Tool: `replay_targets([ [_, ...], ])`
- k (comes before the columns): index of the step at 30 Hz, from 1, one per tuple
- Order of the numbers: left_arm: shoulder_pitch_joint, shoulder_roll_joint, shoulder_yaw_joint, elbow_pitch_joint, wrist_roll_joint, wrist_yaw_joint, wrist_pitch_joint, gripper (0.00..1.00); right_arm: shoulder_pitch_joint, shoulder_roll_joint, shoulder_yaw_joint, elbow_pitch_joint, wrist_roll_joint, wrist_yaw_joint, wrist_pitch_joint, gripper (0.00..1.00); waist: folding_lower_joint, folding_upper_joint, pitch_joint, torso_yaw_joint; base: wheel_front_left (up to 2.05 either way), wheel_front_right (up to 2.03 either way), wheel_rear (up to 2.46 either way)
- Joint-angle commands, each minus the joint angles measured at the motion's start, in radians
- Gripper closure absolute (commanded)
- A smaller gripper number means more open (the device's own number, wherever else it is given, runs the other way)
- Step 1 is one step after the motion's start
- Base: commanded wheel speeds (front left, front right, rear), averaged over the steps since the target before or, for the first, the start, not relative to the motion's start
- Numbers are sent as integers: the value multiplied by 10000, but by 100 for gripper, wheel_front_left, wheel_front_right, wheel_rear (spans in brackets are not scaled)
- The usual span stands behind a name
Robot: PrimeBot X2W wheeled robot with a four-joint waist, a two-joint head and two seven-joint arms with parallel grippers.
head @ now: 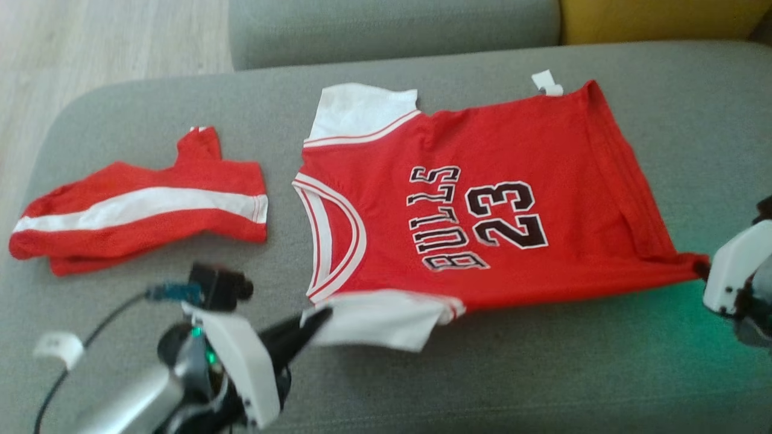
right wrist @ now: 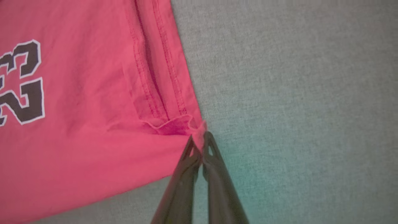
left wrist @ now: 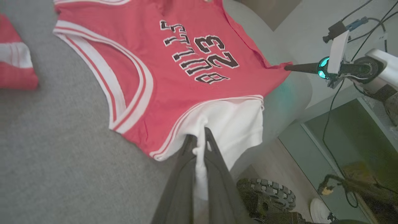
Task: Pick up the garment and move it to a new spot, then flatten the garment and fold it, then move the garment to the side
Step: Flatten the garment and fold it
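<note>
The garment (head: 482,205) is a red jersey with white sleeves and "BULLS 23" in black, spread on the grey couch cushion (head: 386,374). My left gripper (head: 322,314) is shut on the near white sleeve (left wrist: 236,124), with white cloth pinched between its dark fingers (left wrist: 214,155). My right gripper (right wrist: 200,140) is shut on the jersey's near hem corner (right wrist: 199,126); the left wrist view shows it as a dark point (left wrist: 292,67) holding that corner. The jersey (right wrist: 77,109) stretches between the two grips.
Folded red shorts with a white stripe (head: 139,211) lie at the left of the cushion. A yellow cushion (head: 657,18) sits at the back right. Wooden floor (head: 90,42) shows at the far left. A tyre (left wrist: 267,193) and cables lie below the cushion's edge.
</note>
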Motion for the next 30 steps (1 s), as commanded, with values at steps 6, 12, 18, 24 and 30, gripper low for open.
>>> replay_targets([
  [6,-1635,-82,749,105,192,-96,52,100,-1043,124,-884,-408,-841,65,85,100,1,-1,682,148,0,0,0],
  [12,-2534,-347,660,824,467,-350,264,100,-1810,628,-1550,-313,-1804,65,60,100,1,-1,1311,272,0,0,0],
  [18,-3477,-833,543,1766,648,-676,385,100,-2452,1074,-2116,14,-2789,65,-100,100,1,-1,1827,418,0,0,0],
  [24,-4122,-1302,401,2588,866,-882,258,100,-2819,1338,-2400,260,-3316,65,-378,100,1,-1,2066,406,0,0,0],
  [30,-4446,-1690,721,3440,1082,-623,-566,0,-2953,1555,-2434,124,-3355,65,-1510,0,1,-1,2139,293,0,0,0],
])
